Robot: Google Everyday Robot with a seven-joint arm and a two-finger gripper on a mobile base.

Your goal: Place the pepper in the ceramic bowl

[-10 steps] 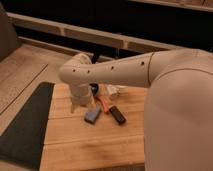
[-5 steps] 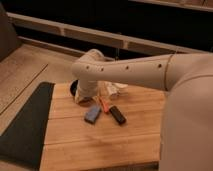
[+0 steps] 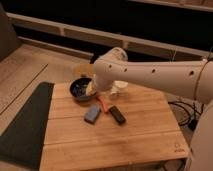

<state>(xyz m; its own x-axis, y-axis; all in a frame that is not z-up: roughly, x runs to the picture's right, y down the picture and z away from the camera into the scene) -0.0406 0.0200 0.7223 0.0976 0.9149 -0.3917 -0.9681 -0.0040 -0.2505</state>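
**Pepper on the table, outside the bowl**

At the far left a dark mat lies on the floor along the edge of the wooden table. Near the table's back left corner sits the ceramic bowl — round, dark and glossy. Whether anything lies inside it cannot be told. Behind the bowl, partly hidden by it, shows a pale yellowish round object.

In front of the bowl and a little to the right, three small things lie close together on the wood. First comes a blue-grey block, lying flat. Just beside it on the right is the pepper, a thin orange-red strip resting on the table with its upper end pointing towards the bowl but apart from the rim. To the right of the pepper lies a black bar, set at a slant.

The gripper hangs under the thick white arm, just right of the bowl and behind the pepper. It holds nothing that can be seen — whether it is apart or together cannot be told. The arm reaches in from the right side. Past the table's right edge some cables lie on the floor.
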